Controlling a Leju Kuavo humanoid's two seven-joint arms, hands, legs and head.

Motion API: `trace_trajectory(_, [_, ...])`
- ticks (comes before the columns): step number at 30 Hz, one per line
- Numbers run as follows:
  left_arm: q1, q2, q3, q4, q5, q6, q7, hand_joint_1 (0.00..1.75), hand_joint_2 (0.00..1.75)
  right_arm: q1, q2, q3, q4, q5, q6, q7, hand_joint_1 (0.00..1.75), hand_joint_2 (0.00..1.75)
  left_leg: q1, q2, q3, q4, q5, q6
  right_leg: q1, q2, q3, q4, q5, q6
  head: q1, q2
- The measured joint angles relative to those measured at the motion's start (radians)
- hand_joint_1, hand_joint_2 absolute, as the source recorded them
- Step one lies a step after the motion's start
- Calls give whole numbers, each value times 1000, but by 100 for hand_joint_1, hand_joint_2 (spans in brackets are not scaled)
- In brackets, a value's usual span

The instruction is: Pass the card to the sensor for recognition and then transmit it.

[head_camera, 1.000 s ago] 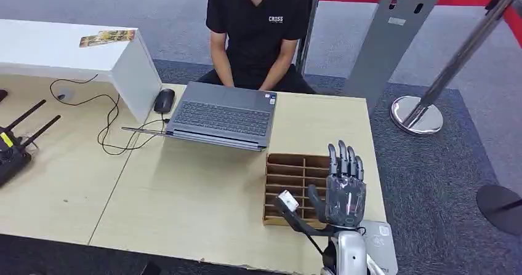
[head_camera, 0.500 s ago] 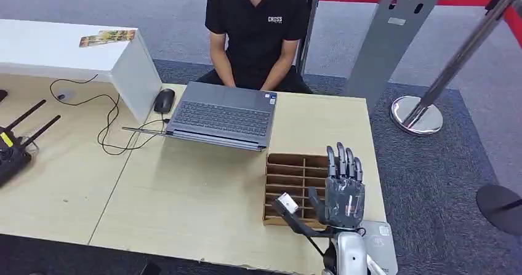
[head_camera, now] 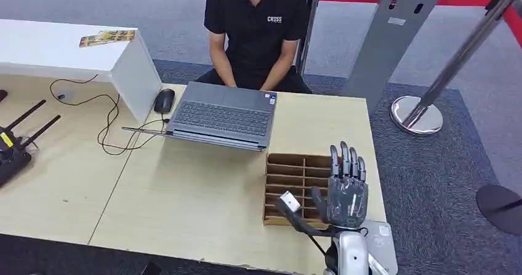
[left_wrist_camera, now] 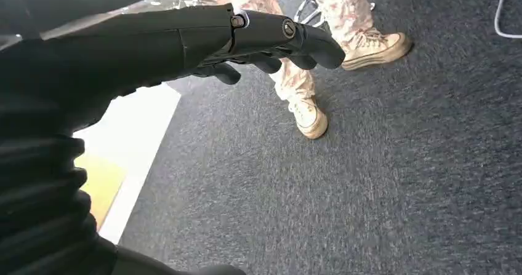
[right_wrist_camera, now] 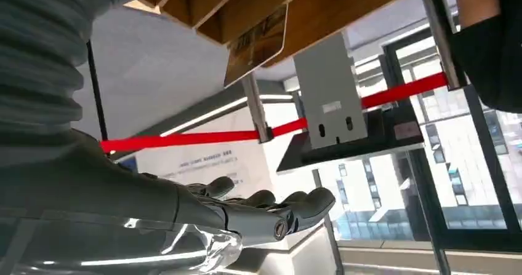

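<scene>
Head view: right hand is raised over the right end of the wooden slotted rack on the table, fingers straight and apart, nothing held. Sensor lies at the table edge just beside the wrist.

Left wrist view: left hand is seen above grey carpet, fingers extended, empty.

Right wrist view: card is seen in the rack, well apart from the hand's outstretched fingers.

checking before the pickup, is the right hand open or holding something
Open. In the head view the right hand is raised over the wooden rack, fingers straight and apart, nothing in them. The right wrist view agrees.
</scene>
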Motion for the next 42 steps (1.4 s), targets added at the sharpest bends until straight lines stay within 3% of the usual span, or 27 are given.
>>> trace_trajectory(38, [-1, 2, -8, 0, 1, 0, -9, 0, 175, -27, -48, 18, -20, 3, 0, 12, 0, 175, 0, 0, 0, 0, 0, 0, 0, 0, 0, 0, 0, 0, 0, 0])
trace_trajectory(40, [-1, 2, -8, 0, 2, 0, -9, 0, 175, -32, -50, 18, -16, -1, 0, 12, 23, 175, 0, 0, 0, 0, 0, 0, 0, 0, 0, 0, 0, 0, 0, 0])
trace_trajectory(42, [-1, 2, -8, 0, 2, 0, -10, 0, 175, -35, -51, 19, -13, -3, 0, 12, 26, 175, 0, 0, 0, 0, 0, 0, 0, 0, 0, 0, 0, 0, 0, 0])
